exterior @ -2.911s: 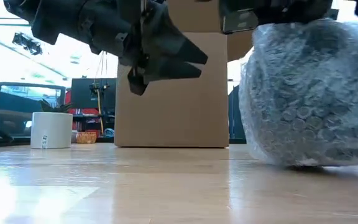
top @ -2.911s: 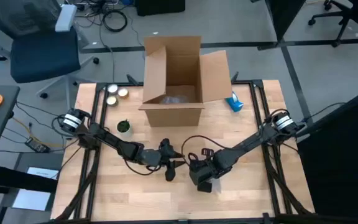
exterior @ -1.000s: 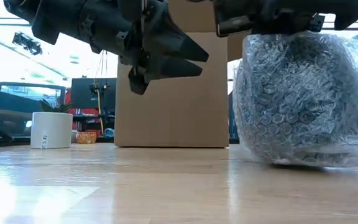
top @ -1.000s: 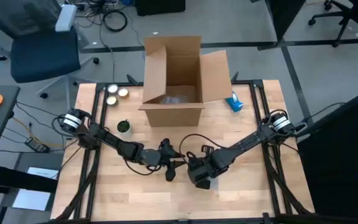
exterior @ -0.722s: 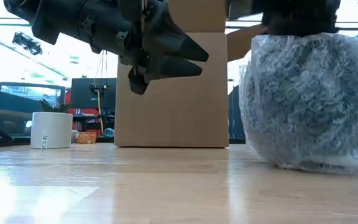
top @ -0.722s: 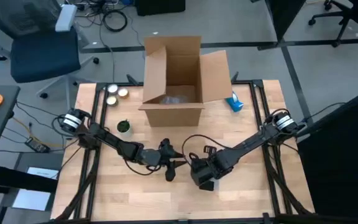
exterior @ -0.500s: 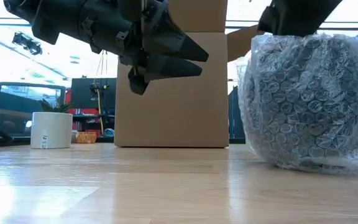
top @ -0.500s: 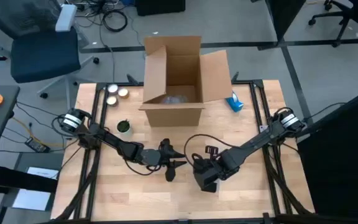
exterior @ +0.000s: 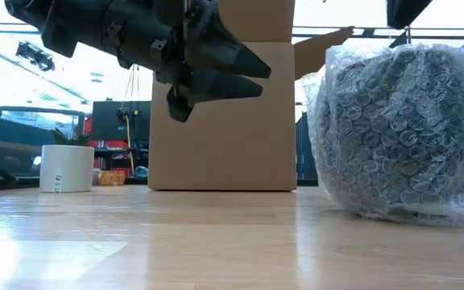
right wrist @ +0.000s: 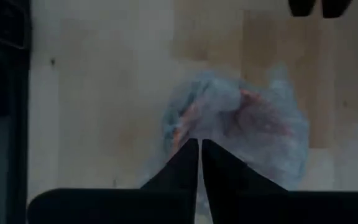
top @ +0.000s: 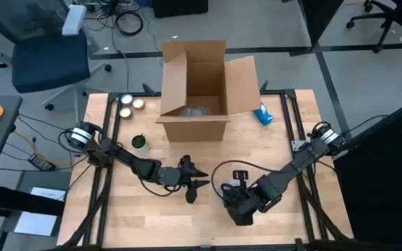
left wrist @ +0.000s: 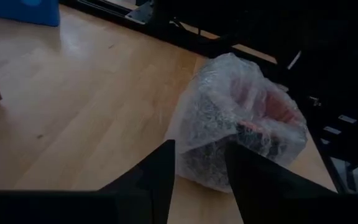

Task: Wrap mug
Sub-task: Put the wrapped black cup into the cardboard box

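Observation:
The mug is a bundle wrapped in clear bubble wrap (exterior: 393, 133). It stands with its base on the wooden table, and something orange shows through the loose wrap at its top (left wrist: 272, 115). In the high view my right arm hides it. My right gripper (right wrist: 199, 142) hangs straight above the bundle, shut, pointing down, clear of it; only its underside (exterior: 409, 12) shows in the low view. My left gripper (left wrist: 199, 146) floats above the table to the left of the bundle, open and holding nothing, its fingers pointing at the bundle (top: 194, 185).
An open cardboard box (top: 197, 84) stands at the far middle of the table. A blue object (top: 262, 115) lies to its right, and two round pale things (top: 131, 102) lie to its left. A small plant in a white pot (exterior: 67, 167) stands nearer on the left.
My right gripper has risen off the top of the wrapped mug and drawn back toward the table's near edge. The bundle has rocked slightly toward the right and settled upright on the table.

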Robot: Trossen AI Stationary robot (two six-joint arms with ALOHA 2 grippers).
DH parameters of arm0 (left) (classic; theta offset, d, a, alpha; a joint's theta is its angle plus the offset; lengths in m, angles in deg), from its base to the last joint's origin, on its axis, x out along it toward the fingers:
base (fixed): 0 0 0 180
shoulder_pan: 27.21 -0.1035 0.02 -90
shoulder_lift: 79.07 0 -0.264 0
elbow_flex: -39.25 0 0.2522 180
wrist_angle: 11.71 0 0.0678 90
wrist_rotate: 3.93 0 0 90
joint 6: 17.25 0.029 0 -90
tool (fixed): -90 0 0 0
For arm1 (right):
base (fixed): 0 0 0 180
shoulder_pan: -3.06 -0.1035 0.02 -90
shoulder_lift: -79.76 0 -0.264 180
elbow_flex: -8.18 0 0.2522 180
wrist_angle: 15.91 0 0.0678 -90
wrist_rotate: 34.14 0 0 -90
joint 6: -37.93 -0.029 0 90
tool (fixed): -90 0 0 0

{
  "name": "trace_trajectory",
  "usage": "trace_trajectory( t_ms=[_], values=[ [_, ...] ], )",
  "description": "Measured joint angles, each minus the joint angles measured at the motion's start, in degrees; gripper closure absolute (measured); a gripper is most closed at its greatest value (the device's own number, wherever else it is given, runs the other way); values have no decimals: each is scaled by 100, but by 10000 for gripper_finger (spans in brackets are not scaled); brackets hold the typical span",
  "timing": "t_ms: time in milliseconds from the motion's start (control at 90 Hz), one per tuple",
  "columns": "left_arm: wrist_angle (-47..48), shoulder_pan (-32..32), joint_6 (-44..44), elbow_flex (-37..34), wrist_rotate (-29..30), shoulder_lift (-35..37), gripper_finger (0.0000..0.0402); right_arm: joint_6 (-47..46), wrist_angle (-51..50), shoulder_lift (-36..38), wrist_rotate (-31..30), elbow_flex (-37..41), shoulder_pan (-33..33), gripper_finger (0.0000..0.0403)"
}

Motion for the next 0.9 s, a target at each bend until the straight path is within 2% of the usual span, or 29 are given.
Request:
trace_trajectory(
  t_ms=[233,333,656,900],
  values=[
    [5,-2,0,0,2,0,275,-408,48,-22,61,4,13,377],
    [3,-2,2,0,2,0,275,-561,102,-20,245,43,48,350],
    [-101,-2,1,0,0,0,275,-640,169,-9,224,527,154,244],
    [-102,-2,0,-1,2,1,275,-503,435,-2,288,860,347,203]
  ],
)
